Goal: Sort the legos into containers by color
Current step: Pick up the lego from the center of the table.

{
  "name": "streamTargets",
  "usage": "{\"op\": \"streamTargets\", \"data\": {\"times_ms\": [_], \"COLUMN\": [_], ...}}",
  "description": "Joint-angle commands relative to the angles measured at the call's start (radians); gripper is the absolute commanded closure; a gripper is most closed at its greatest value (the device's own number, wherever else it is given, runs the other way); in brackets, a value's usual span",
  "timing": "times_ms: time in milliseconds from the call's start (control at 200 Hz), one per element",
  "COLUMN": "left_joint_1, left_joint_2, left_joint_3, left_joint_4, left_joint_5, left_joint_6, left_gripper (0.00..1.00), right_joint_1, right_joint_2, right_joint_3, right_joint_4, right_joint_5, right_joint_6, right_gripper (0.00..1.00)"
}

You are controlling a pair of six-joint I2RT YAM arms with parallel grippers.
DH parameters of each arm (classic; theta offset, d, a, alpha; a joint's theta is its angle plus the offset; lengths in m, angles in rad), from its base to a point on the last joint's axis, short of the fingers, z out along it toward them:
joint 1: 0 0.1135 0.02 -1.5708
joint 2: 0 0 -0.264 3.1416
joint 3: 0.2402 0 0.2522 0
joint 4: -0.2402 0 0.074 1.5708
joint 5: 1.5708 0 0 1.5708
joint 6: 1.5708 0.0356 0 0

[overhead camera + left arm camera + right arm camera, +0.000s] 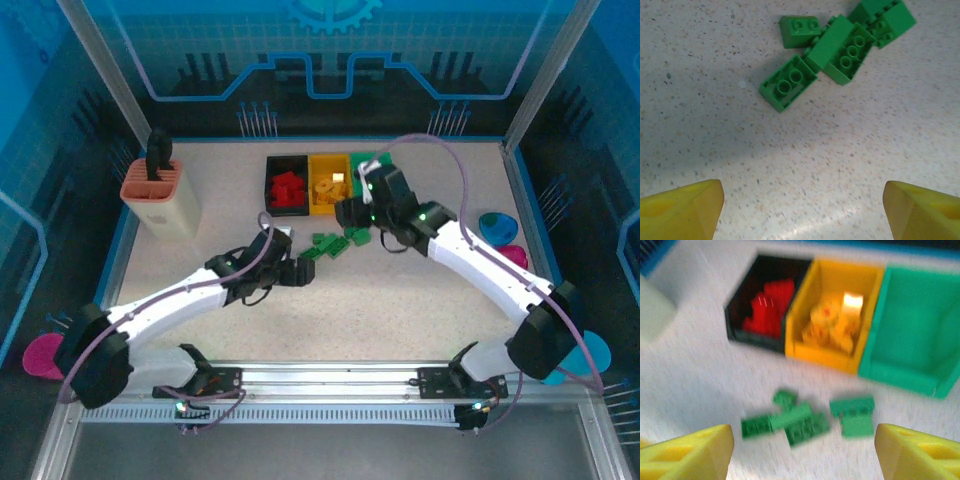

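Sorting is looking about two-thirds done, judging by the bins. At the left end of the far row, red legos are sitting in the black bin, and in the middle, yellow-orange legos are lying in the yellow bin. The green bin at the right end is showing a bare floor in the right wrist view, so no green piece seems to be sorted yet.

What is remaining are the green legos, lying loose in a small cluster on the table just on the near side of the bins. Several are touching one another, and two are sitting a little apart on the right.

The left gripper is hovering on the near side of that cluster with its fingers spread wide and nothing between them. The right gripper is also standing spread and empty, looking down over the cluster toward the row of bins. Each green piece is waiting to be carried to the right-hand bin.
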State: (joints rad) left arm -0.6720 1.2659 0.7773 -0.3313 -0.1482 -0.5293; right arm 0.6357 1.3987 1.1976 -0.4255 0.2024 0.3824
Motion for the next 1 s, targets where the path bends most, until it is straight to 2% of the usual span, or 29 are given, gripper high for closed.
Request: {"op": "streamTargets", "data": {"times_ms": [0, 160, 455, 995], "left_joint_1": [0.054, 0.104, 0.112, 0.112], "left_joint_2": [0.081, 0.214, 0.405, 0.583], "left_joint_3": [0.052, 0.107, 0.206, 0.373], "left_joint_4": [0.023, 0.039, 0.02, -0.051], "left_joint_5": [0.055, 0.081, 0.057, 0.059], "left_joint_6": [0.055, 0.079, 0.119, 0.214], "left_gripper": [0.17, 0.17, 0.18, 0.2], "right_joint_1": [0.011, 0.002, 0.004, 0.01], "right_joint_2": [-0.083, -0.161, -0.32, -0.416], "right_joint_3": [-0.151, -0.275, -0.483, -0.594], "right_joint_4": [0.108, 0.082, 0.113, 0.111], "right_joint_5": [-0.058, -0.03, -0.052, -0.046], "right_joint_6": [0.082, 0.126, 0.219, 0.276], "right_gripper": [0.24, 0.24, 0.24, 0.24]}}
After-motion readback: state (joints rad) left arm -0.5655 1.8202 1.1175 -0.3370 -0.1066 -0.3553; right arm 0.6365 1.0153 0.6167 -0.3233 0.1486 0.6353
